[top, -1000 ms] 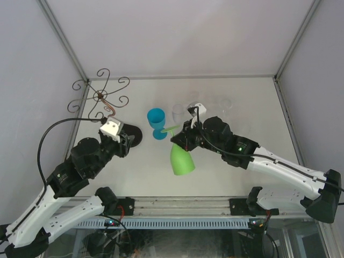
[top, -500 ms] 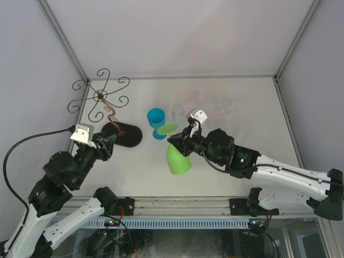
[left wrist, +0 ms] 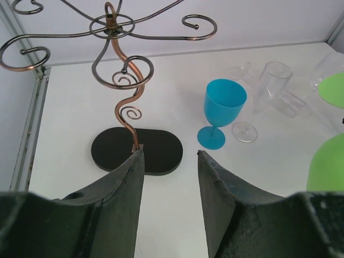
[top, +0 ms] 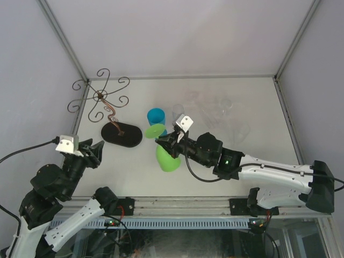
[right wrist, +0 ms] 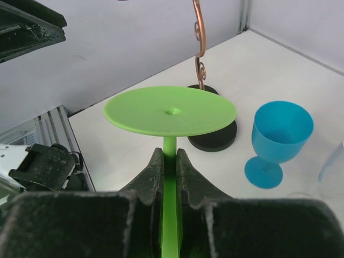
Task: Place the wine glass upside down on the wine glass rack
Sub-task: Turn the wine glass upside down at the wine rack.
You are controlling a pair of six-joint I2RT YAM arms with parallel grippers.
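From above: the right gripper (top: 165, 141) is clamped tight on the stem of the green wine glass (top: 167, 160), which hangs in the air over the middle of the white table (top: 252, 97). Its round foot is tipped toward the back left and its bowl points toward the near edge. The wine glass rack (top: 121, 134) stands to the left, black oval base on the table, scroll arms fanned out at the back-left corner, well apart from the glass. A blue wine glass (top: 156, 115) stands upright just behind the green one's foot, and clear glasses (top: 226, 105) are scattered behind and to the right. The left gripper (top: 97, 150) hovers near the rack's base, on the near side.

Over to the left wrist: the left gripper (left wrist: 167, 161) has its fingers apart with nothing between them. Straight ahead is the wine glass rack (left wrist: 161, 146), its coppery stem curling up to the hub. The blue wine glass (left wrist: 226, 99) stands to the right of the base, a clear glass (left wrist: 271, 80) lies tipped behind it, and the green wine glass (left wrist: 329, 172) shows at the right edge.

Right wrist now: the right gripper (right wrist: 170, 156) pinches the thin stem of the green wine glass (right wrist: 170, 110), its flat foot up top. Beyond it are the wine glass rack (right wrist: 216, 141) and the blue wine glass (right wrist: 281, 129) at right.
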